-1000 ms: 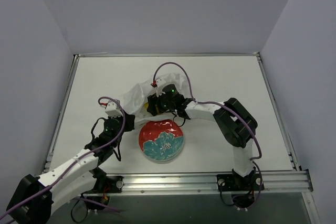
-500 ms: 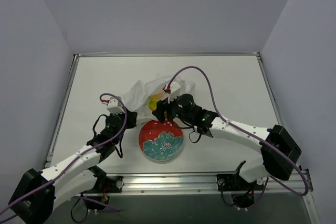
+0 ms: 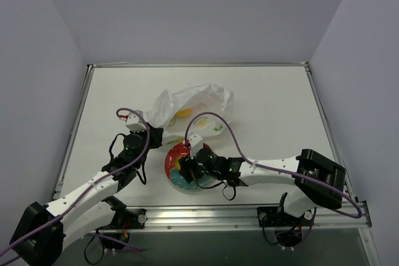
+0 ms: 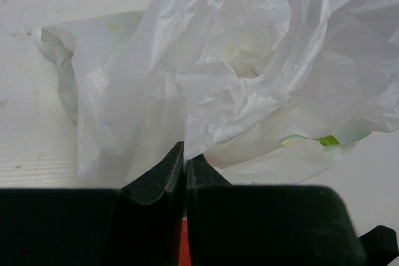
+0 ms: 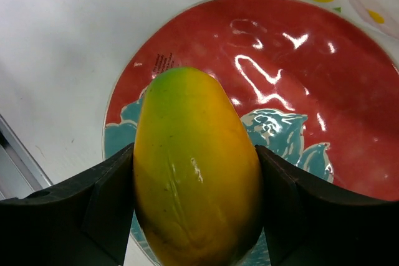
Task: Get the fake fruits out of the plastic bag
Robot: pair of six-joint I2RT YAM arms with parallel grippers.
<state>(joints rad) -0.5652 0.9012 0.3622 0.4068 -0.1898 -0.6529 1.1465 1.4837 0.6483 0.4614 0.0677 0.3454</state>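
A: Nearest the arm bases, what's different from a second ago?

B: The right gripper [image 5: 198, 210] has come out of the bag mouth and swung back toward the bases. It now hangs over the red and teal floral plate [image 5: 324, 85] with its two fingers clamped on the sides of the mango [image 5: 194, 147], green tip pointing away from the wrist.

A: Is it resting on the plate?

B: I can't tell if it touches. It sits above the plate's near-left part, and the jaws haven't let go.

A: And the left gripper [image 4: 185, 157]?

B: It has hardly moved. The fingers are pressed together at the near edge of the plastic bag [image 4: 249, 73], and they look to be nipping the film there.

A: Further back, the bag itself?

B: With the right arm gone, it lies spread and puffed on the table, just beyond the plate. A yellow fruit [image 3: 184, 114] shows through the film, and a green piece [image 4: 325, 140] shows at the lower edge.

A: So where does that leave the job?

B: One fruit is out but not yet released. My guess is that letting go over the plate comes next. Several fruits still wait inside.
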